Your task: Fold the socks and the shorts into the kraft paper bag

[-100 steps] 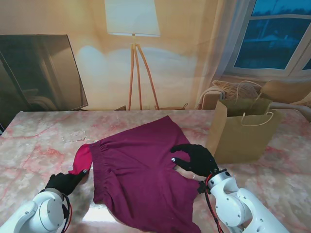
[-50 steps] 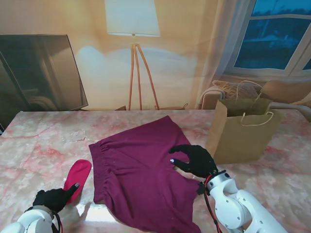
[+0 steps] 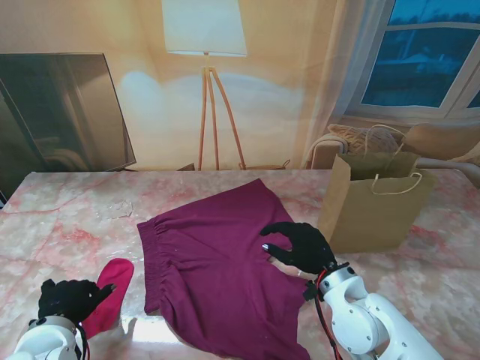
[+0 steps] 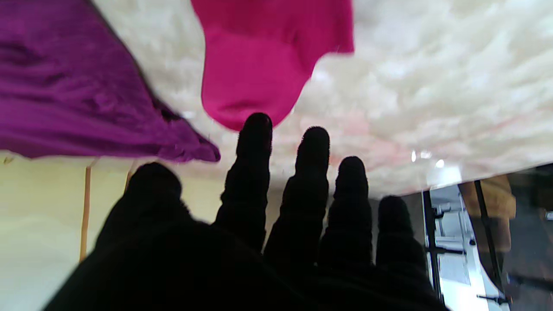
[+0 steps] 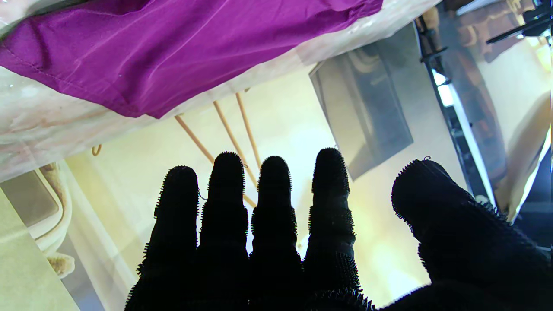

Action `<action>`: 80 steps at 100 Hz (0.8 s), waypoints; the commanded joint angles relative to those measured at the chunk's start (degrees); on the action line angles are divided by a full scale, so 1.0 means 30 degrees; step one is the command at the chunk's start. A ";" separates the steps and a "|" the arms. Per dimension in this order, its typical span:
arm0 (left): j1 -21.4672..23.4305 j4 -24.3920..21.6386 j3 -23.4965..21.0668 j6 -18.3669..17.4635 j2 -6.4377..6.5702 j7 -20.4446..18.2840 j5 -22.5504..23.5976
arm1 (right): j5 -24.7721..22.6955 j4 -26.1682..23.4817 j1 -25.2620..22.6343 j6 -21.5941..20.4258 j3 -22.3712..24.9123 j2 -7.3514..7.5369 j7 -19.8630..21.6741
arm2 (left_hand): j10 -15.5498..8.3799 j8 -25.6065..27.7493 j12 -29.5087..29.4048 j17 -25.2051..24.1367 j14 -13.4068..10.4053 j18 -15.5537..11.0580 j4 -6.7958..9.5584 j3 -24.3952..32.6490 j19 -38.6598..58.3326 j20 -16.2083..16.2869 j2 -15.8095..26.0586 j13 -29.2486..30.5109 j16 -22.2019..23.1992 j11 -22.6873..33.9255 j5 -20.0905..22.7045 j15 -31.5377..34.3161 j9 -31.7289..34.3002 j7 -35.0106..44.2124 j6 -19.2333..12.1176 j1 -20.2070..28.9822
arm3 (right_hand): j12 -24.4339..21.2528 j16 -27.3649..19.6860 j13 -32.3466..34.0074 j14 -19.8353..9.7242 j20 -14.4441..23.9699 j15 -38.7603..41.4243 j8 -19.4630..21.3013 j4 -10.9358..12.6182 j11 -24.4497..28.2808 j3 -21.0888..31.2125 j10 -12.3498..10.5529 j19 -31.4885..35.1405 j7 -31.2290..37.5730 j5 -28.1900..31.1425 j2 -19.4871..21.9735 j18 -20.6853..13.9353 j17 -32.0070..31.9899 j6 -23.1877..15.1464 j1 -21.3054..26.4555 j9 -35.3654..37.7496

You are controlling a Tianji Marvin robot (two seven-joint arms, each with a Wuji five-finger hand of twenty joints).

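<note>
While one pair of purple shorts [image 3: 217, 270] lies flat at centre frame, its long axis running from the lower centre toward the upper middle, a single pink sock [image 3: 109, 294] lies at lower left, pointing up and slightly right. One kraft paper bag [image 3: 375, 201] stands upright at right on the marble worktop [image 3: 67, 217]. Fingers spread and empty, the left hand [image 3: 69, 298] sits beside the sock; the right hand [image 3: 301, 246] rests, loosely curled and open, over the shorts' right edge.
</note>
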 commanded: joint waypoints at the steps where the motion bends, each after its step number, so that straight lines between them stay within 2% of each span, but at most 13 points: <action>1: -0.0815 0.0230 0.0037 -0.0251 -0.0047 0.0321 0.0087 | 0.0042 -0.0022 0.0022 0.0067 -0.0098 -0.0120 0.0034 | -0.0830 0.0245 -0.0469 0.0290 -0.0083 0.0798 0.0636 0.1340 0.2406 -0.0320 -0.1068 0.1167 0.0117 0.0590 0.0520 0.0663 0.0829 0.0978 -0.0378 0.1027 | -0.0034 0.0343 -0.0603 0.0105 0.0085 -0.0370 0.0097 0.0893 0.0070 -0.0329 0.0118 0.0389 -0.0277 -0.0388 0.0495 0.0074 -0.0179 -0.0426 -0.0723 -0.0364; 3: -0.0995 0.0402 0.0068 -0.0371 -0.0059 0.0513 0.0184 | 0.0064 0.0003 0.0051 0.0078 -0.0116 -0.0119 0.0060 | -0.1042 0.0263 -0.0567 0.0519 -0.0148 0.0914 0.0629 0.1742 0.3197 -0.0413 -0.1454 0.1538 0.0105 0.0542 0.0476 0.0768 0.0803 0.1104 -0.0530 0.1226 | -0.0033 0.0343 -0.0596 0.0086 0.0084 -0.0368 0.0097 0.0893 0.0074 -0.0335 0.0091 0.0384 -0.0277 -0.0390 0.0505 0.0074 -0.0193 -0.0420 -0.0729 -0.0355; 4: -0.1098 0.0504 0.0082 -0.0449 -0.0064 0.0625 0.0227 | 0.0075 0.0016 0.0065 0.0083 -0.0124 -0.0118 0.0073 | -0.1153 0.0342 -0.0722 0.0643 -0.0207 0.0926 0.0492 0.2825 0.4014 -0.0814 -0.2092 0.1802 0.0070 0.0546 0.0384 0.0865 0.0754 0.1245 -0.0620 0.1057 | -0.0034 0.0342 -0.0608 0.0089 0.0084 -0.0373 0.0094 0.0894 0.0069 -0.0334 0.0105 0.0384 -0.0285 -0.0407 0.0503 0.0074 -0.0195 -0.0432 -0.0723 -0.0368; 9: -0.1655 0.1081 0.0195 -0.0800 -0.0094 0.1222 0.0327 | 0.0127 0.0084 0.0139 0.0107 -0.0174 -0.0119 0.0121 | -0.1508 0.0597 -0.1010 0.0966 -0.0441 0.0804 -0.0512 0.6944 0.6108 -0.1692 -0.4667 0.2495 0.0027 0.0536 0.0116 0.1143 0.0700 0.1802 -0.0955 0.0616 | -0.0033 0.0344 -0.0597 0.0085 0.0088 -0.0367 0.0096 0.0897 0.0071 -0.0337 0.0115 0.0391 -0.0280 -0.0397 0.0494 0.0076 -0.0193 -0.0438 -0.0719 -0.0365; 14: -0.2200 0.1646 0.0331 -0.1141 -0.0097 0.1591 0.0393 | 0.0172 0.0139 0.0202 0.0134 -0.0216 -0.0118 0.0172 | -0.1922 0.0679 -0.1281 0.1528 -0.0788 0.0630 -0.1189 0.9575 0.7407 -0.2195 -0.6855 0.3021 -0.0074 0.0528 -0.0427 0.1310 0.0527 0.2234 -0.1356 0.0903 | -0.0035 0.0342 -0.0613 0.0095 0.0088 -0.0372 0.0096 0.0897 0.0061 -0.0350 0.0094 0.0389 -0.0283 -0.0406 0.0513 0.0080 -0.0205 -0.0427 -0.0727 -0.0398; 20: -0.2851 0.2351 0.0521 -0.1538 -0.0080 0.1952 0.0463 | 0.0212 0.0197 0.0252 0.0164 -0.0247 -0.0129 0.0164 | -0.2313 0.0756 -0.1623 0.2469 -0.1377 0.0268 -0.1496 1.2072 0.8359 -0.2931 -0.8707 0.3829 -0.0247 0.0520 -0.1229 0.1433 0.0288 0.2518 -0.1445 0.0975 | -0.0030 0.0342 -0.0606 0.0086 0.0092 -0.0370 0.0102 0.0899 0.0076 -0.0362 0.0123 0.0397 -0.0274 -0.0408 0.0524 0.0078 -0.0195 -0.0474 -0.0727 -0.0376; 26: -0.3456 0.3057 0.0702 -0.2013 -0.0048 0.2184 0.0476 | 0.0263 0.0250 0.0286 0.0193 -0.0260 -0.0144 0.0124 | -0.2729 0.0594 -0.2092 0.3235 -0.1814 -0.0100 -0.1401 1.3982 0.8709 -0.3737 -0.9819 0.4234 -0.0587 0.0332 -0.2060 0.1202 -0.0190 0.2494 -0.1414 0.0766 | -0.0026 0.0341 -0.0608 0.0119 0.0098 -0.0369 0.0105 0.0903 0.0085 -0.0360 0.0151 0.0409 -0.0269 -0.0399 0.0527 0.0096 -0.0181 -0.0464 -0.0713 -0.0357; 35: -0.4290 0.4016 0.0897 -0.2760 0.0036 0.2110 0.0191 | 0.0344 0.0368 0.0369 0.0230 -0.0279 -0.0150 0.0155 | -0.3036 -0.0001 -0.2658 0.3400 -0.2241 -0.0448 -0.1746 1.5057 0.8356 -0.4544 -1.1122 0.3936 -0.1178 0.0023 -0.3484 0.0397 -0.1036 0.1606 -0.1055 0.0963 | -0.0022 0.0342 -0.0616 0.0120 0.0113 -0.0368 0.0104 0.0907 0.0092 -0.0354 0.0105 0.0431 -0.0269 -0.0385 0.0523 0.0124 -0.0190 -0.0427 -0.0712 -0.0356; 40: -0.4687 0.4475 0.0984 -0.3094 0.0104 0.1811 -0.0116 | 0.0382 0.0439 0.0420 0.0244 -0.0288 -0.0144 0.0221 | -0.2957 -0.0391 -0.3103 0.2572 -0.2365 -0.0247 -0.1824 1.5166 0.7594 -0.5002 -1.1412 0.2393 -0.1864 -0.0431 -0.4814 -0.0756 -0.2453 0.0773 -0.0081 0.0774 | -0.0029 0.0340 -0.0624 0.0117 0.0120 -0.0370 0.0109 0.0904 0.0075 -0.0367 0.0108 0.0444 -0.0259 -0.0380 0.0537 0.0122 -0.0184 -0.0436 -0.0723 -0.0388; 43: -0.4893 0.4767 0.1048 -0.3316 0.0147 0.1603 -0.0251 | 0.0405 0.0492 0.0452 0.0249 -0.0301 -0.0145 0.0239 | -0.3093 -0.0534 -0.3337 0.1985 -0.2478 0.0059 -0.1850 1.5175 0.7143 -0.5148 -1.1454 0.1452 -0.2203 -0.0707 -0.5549 -0.1319 -0.3249 0.0353 0.0138 0.0694 | -0.0032 0.0341 -0.0618 0.0104 0.0125 -0.0368 0.0112 0.0904 0.0068 -0.0372 0.0103 0.0454 -0.0253 -0.0373 0.0542 0.0139 -0.0174 -0.0459 -0.0727 -0.0397; 56: -0.5814 0.6665 0.1220 -0.4825 0.0238 0.2256 -0.0298 | 0.0534 0.0817 0.0633 0.0258 -0.0421 -0.0166 0.0225 | -0.3583 -0.0581 -0.3783 0.1411 -0.2608 0.0606 -0.1986 1.5976 0.6534 -0.4683 -1.1946 0.0961 -0.2614 -0.0580 -0.6418 -0.1654 -0.3521 -0.0283 -0.0069 0.0412 | -0.0030 0.0340 -0.0608 0.0144 0.0145 -0.0363 0.0119 0.0906 0.0076 -0.0380 0.0148 0.0490 -0.0230 -0.0328 0.0531 0.0186 -0.0169 -0.0426 -0.0721 -0.0360; 68: -0.6352 0.7758 0.1356 -0.5175 0.0341 0.2069 -0.0458 | 0.0749 0.1083 0.0796 0.0320 -0.0549 -0.0193 0.0263 | -0.3509 -0.0927 -0.3933 0.0817 -0.2409 0.0522 -0.2125 1.5848 0.5825 -0.4602 -1.1756 -0.0287 -0.2627 -0.0788 -0.7321 -0.1922 -0.4517 -0.1036 0.0194 0.0227 | -0.0028 0.0339 -0.0613 0.0117 0.0160 -0.0362 0.0114 0.0908 0.0082 -0.0376 0.0124 0.0507 -0.0244 -0.0336 0.0537 0.0212 -0.0201 -0.0431 -0.0711 -0.0346; 80: -0.6880 0.9032 0.1393 -0.5814 0.0342 0.2758 -0.0760 | 0.0820 0.1131 0.0828 0.0364 -0.0585 -0.0185 0.0360 | -0.3459 -0.1535 -0.4138 0.0451 -0.2336 0.0364 -0.2236 1.5737 0.5437 -0.4355 -1.1619 -0.0918 -0.2594 -0.0900 -0.7788 -0.1954 -0.5453 -0.1751 -0.0719 -0.0128 | -0.0020 0.0337 -0.0623 0.0137 0.0174 -0.0363 0.0112 0.0907 0.0095 -0.0403 0.0139 0.0525 -0.0256 -0.0368 0.0592 0.0219 -0.0216 -0.0471 -0.0694 -0.0350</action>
